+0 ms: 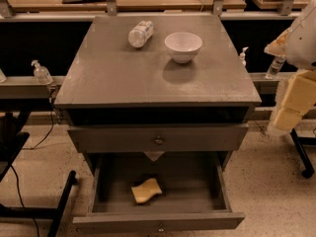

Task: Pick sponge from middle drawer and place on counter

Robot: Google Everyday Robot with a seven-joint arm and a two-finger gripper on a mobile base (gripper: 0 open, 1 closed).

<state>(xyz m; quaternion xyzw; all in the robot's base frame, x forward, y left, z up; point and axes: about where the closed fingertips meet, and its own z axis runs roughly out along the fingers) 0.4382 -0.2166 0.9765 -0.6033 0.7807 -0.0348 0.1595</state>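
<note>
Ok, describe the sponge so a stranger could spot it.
Find the grey counter with the white bowl. Below it, the open middle drawer holds the sponge, a pale yellow wavy slab. The cream gripper hangs right of the counter instead.

One raised camera faces the counter [123, 78] and middle drawer [187, 184] head-on (gripper [291, 107] at right edge).

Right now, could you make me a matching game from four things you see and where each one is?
Things:
1. sponge
2. bowl
3. bottle
4. gripper

Places:
A. lying on its side on the counter
B. off to the right, beside the counter
C. in the open drawer
D. upright on the counter

Pairs: 1-C, 2-D, 3-A, 4-B.
</note>
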